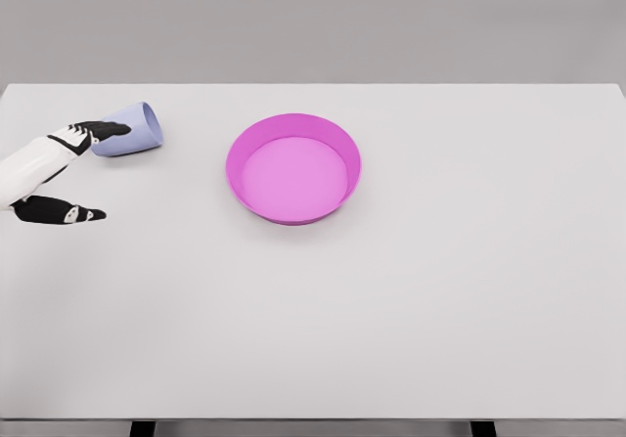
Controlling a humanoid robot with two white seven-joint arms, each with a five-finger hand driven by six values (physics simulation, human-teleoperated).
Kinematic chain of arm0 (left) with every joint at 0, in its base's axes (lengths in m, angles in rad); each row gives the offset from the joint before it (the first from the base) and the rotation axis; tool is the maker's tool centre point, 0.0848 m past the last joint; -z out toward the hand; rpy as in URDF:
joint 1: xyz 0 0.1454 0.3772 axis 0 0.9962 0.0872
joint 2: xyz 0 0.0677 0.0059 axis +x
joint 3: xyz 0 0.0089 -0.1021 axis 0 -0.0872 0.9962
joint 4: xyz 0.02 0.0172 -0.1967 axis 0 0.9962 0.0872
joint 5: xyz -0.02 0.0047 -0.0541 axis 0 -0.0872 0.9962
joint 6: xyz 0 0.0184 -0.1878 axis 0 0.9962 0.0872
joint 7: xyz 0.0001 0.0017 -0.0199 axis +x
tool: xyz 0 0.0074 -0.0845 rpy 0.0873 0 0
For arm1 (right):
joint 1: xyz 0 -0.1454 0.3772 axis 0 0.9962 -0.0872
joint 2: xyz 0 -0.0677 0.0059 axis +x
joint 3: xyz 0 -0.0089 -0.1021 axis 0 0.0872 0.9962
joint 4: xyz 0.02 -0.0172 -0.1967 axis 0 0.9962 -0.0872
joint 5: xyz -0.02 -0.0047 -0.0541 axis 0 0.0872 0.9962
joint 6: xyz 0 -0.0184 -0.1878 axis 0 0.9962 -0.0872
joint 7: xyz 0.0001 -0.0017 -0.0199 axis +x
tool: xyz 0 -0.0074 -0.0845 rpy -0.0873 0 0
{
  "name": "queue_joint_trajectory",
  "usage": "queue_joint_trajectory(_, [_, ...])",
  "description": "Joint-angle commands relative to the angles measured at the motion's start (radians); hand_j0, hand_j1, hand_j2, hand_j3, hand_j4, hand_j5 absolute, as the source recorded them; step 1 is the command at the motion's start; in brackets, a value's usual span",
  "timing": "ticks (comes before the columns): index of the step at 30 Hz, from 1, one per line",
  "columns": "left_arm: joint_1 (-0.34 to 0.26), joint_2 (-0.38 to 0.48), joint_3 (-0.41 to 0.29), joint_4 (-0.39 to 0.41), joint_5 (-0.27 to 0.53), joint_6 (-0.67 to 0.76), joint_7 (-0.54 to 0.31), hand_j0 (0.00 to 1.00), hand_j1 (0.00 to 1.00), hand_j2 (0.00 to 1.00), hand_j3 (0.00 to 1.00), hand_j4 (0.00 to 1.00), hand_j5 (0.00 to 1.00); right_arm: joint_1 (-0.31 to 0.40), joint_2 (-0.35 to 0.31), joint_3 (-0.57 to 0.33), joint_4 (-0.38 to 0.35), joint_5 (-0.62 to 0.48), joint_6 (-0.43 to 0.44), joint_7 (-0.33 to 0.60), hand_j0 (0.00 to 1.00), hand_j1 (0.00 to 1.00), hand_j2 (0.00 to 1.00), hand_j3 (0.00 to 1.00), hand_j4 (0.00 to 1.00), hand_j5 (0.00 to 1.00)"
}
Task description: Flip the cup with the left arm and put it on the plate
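Observation:
A pale lavender cup (132, 130) lies on its side at the left of the white table, its mouth facing right. My left hand (83, 168) comes in from the left edge just beside it. The black-tipped upper fingers (98, 129) reach over the cup's closed end and touch it, while the thumb (68, 211) stays spread well below, apart from the cup. A magenta plate (293, 167) with a raised rim sits near the table's middle, to the right of the cup, with nothing in it. The right arm does not show.
The white table (440, 290) fills the view, its far edge running along the top and its front edge near the bottom of the picture.

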Motion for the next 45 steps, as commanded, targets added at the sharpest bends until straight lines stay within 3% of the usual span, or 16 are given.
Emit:
queue_joint_trajectory(1, [0.0, 0.004, 0.001, 0.002, 0.005, 0.002, 0.0, 1.0, 1.0, 1.0, 1.0, 1.0, 1.0, 0.0, 0.0, -0.004, -0.001, -0.007, 0.0, 0.0, 1.0, 1.0, 1.0, 1.0, 1.0, 1.0])
queue_joint_trajectory(11, [0.014, 0.004, 0.014, 0.019, 0.005, 0.002, -0.008, 1.0, 1.0, 1.0, 1.0, 1.0, 1.0, 0.0, 0.0, 0.001, 0.003, -0.005, 0.002, 0.0, 1.0, 1.0, 1.0, 1.0, 1.0, 1.0])
queue_joint_trajectory(14, [0.012, -0.005, 0.014, 0.018, 0.012, 0.002, -0.175, 1.0, 1.0, 1.0, 1.0, 1.0, 1.0, 0.0, 0.0, 0.001, 0.003, -0.005, 0.0, 0.0, 1.0, 1.0, 1.0, 1.0, 1.0, 1.0])
queue_joint_trajectory(24, [-0.012, -0.002, -0.001, 0.015, 0.031, 0.002, -0.181, 1.0, 1.0, 1.0, 1.0, 1.0, 1.0, 0.0, 0.0, 0.001, 0.003, -0.005, 0.0, 0.0, 1.0, 1.0, 1.0, 1.0, 1.0, 1.0])
queue_joint_trajectory(27, [-0.012, -0.002, -0.009, 0.013, 0.094, 0.002, -0.181, 1.0, 1.0, 1.0, 1.0, 1.0, 1.0, 0.0, 0.0, 0.001, 0.003, -0.005, 0.0, 0.0, 1.0, 1.0, 1.0, 1.0, 1.0, 1.0])
queue_joint_trajectory(34, [-0.143, -0.053, -0.108, 0.012, 0.077, 0.363, -0.181, 1.0, 1.0, 1.0, 1.0, 1.0, 1.0, 0.0, 0.0, 0.001, 0.003, -0.005, 0.0, 0.0, 1.0, 1.0, 1.0, 1.0, 1.0, 1.0])
queue_joint_trajectory(37, [-0.198, -0.083, -0.128, 0.007, -0.055, 0.565, -0.181, 1.0, 1.0, 1.0, 1.0, 1.0, 1.0, 0.0, 0.0, 0.001, 0.003, -0.005, 0.0, 0.0, 1.0, 1.0, 1.0, 1.0, 1.0, 1.0])
queue_joint_trajectory(41, [-0.227, -0.083, -0.128, 0.002, -0.084, 0.666, -0.181, 1.0, 1.0, 1.0, 1.0, 1.0, 1.0, 0.0, 0.0, 0.001, 0.003, -0.005, 0.0, 0.0, 1.0, 1.0, 1.0, 1.0, 1.0, 1.0])
queue_joint_trajectory(45, [-0.271, -0.097, -0.165, -0.022, -0.227, 0.806, -0.181, 1.0, 1.0, 1.0, 1.0, 1.0, 1.0, 0.0, 0.0, 0.001, 0.003, -0.005, 0.002, 0.0, 1.0, 1.0, 1.0, 1.0, 1.0, 1.0])
